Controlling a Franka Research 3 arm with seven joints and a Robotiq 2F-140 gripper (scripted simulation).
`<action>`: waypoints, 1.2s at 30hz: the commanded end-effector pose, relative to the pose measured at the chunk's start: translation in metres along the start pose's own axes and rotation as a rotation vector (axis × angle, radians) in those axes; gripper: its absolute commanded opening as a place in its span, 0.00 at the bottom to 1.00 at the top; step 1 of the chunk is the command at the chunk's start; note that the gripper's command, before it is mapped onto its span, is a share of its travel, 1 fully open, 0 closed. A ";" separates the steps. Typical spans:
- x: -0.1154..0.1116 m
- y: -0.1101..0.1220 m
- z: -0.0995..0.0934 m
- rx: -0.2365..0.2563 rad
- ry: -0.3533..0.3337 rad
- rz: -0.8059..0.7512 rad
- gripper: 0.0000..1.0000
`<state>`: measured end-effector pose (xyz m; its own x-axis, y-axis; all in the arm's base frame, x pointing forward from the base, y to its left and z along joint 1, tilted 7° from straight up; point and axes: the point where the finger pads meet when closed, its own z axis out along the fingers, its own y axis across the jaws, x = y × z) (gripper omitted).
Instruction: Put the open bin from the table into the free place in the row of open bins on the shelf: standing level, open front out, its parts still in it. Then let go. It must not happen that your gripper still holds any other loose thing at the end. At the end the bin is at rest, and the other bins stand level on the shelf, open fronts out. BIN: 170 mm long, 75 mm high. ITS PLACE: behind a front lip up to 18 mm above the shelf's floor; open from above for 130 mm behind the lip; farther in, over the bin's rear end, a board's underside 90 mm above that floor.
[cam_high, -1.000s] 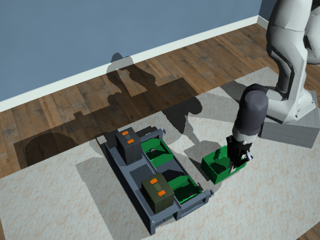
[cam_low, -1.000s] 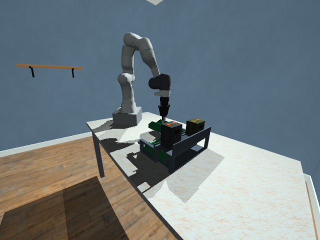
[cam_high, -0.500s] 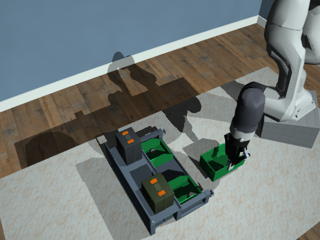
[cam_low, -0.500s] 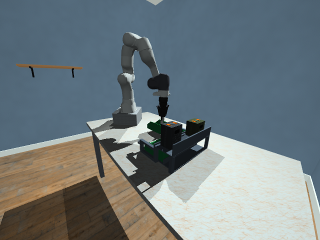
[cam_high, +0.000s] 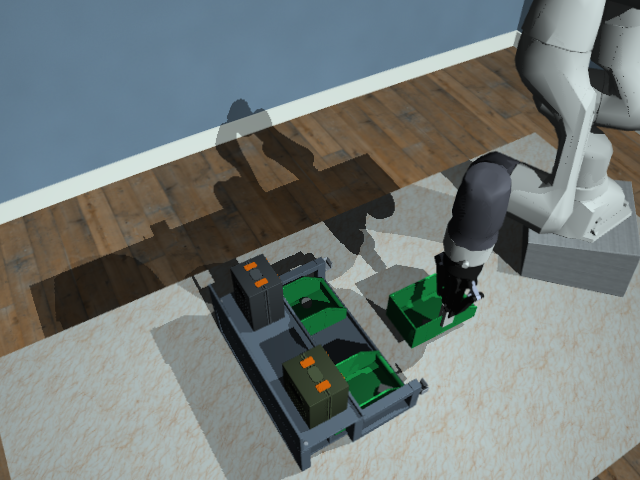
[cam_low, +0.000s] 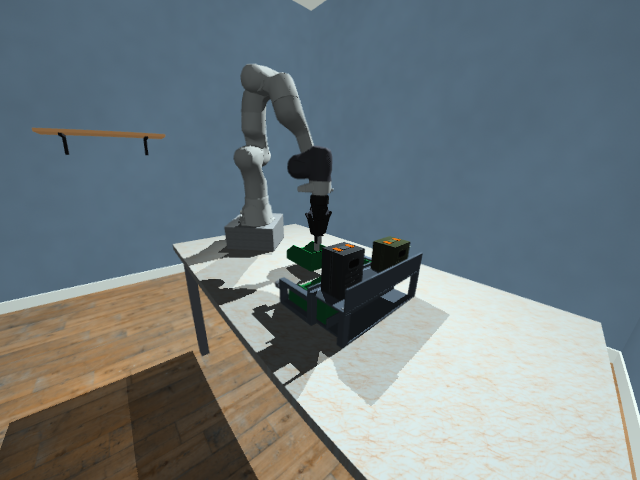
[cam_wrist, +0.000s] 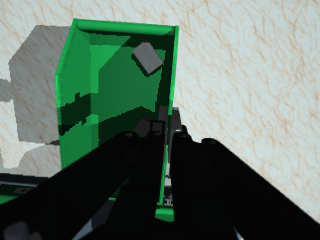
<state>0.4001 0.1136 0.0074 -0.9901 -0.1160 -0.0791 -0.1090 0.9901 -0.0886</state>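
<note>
Bin: the green open bin (cam_high: 426, 333) (cam_low: 303, 256) (cam_wrist: 117, 75) is held near the shelf, seemingly just above the bench (cam_high: 103, 392) (cam_low: 491, 372) (cam_wrist: 250, 75), its rear end turned shelfward.
Pincer: the pincer (cam_high: 447, 316) (cam_low: 317, 246) (cam_wrist: 168, 119) is closed on one long side wall of the bin, fingers either side of it.
Free place: a gap is left between the upper bin (cam_high: 326, 323) and the lower bin (cam_high: 368, 383) on the shelf (cam_high: 387, 411) (cam_low: 385, 279), as seen from the top.
Tilt risk: because the wall is pinched off-centre, the bin could roll or twist under its own weight, and its parts could be slid toward the low front.
Entry risk: the lip could be struck if the bin is carried too low; the board's underside could be caught by the rear end if it is too high or nose-up.
Side risk: a neighbour could be shoved askew by a finger or wall if the bin is brought in off-line.
Materials: the bin is thin-walled, smooth, with a sloped side edge; a grey blocky part (cam_wrist: 147, 58) lies inside. The bench is pale and orange-veined.
Cases: a boxy dark case (cam_high: 264, 302) (cam_low: 341, 273) and an olive case (cam_high: 330, 403) (cam_low: 387, 258) are carried above, orange-marked.
</note>
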 end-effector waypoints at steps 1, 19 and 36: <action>-0.003 -0.012 -0.001 -0.006 -0.007 -0.038 0.00; -0.006 -0.046 0.000 -0.006 -0.007 -0.034 0.00; -0.006 -0.047 0.000 -0.006 -0.007 -0.033 0.00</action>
<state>0.4104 0.0665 0.0110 -0.9872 -0.1390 -0.0788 -0.1318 0.9872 -0.0894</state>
